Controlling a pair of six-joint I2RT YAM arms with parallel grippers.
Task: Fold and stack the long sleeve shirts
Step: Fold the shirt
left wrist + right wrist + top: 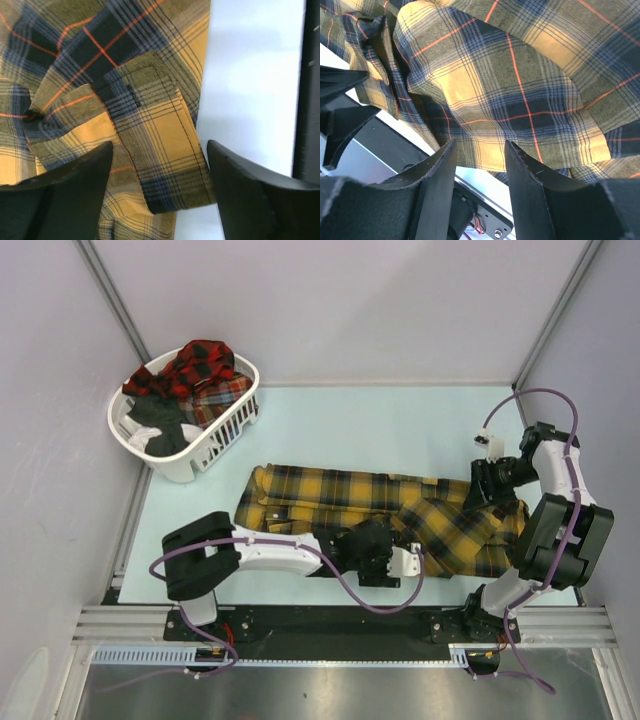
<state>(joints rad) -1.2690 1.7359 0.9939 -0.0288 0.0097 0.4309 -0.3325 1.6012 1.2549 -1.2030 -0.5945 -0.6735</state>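
The mustard-yellow shirt (350, 495) lies stretched crosswise on the desk (380, 430) just ahead of my two bases, rumpled and bunched at its right end, while the red-and-black shirts (200, 365) sit heaped in the white basket (215, 445) at the far left corner. My left jaws stand spread over a stitched sleeve cuff (165, 150) at the shirt's near edge, one finger on either side of it, pinching nothing. My right jaws are parted too, hanging over the crumpled right end of the cloth with nothing caught between them.
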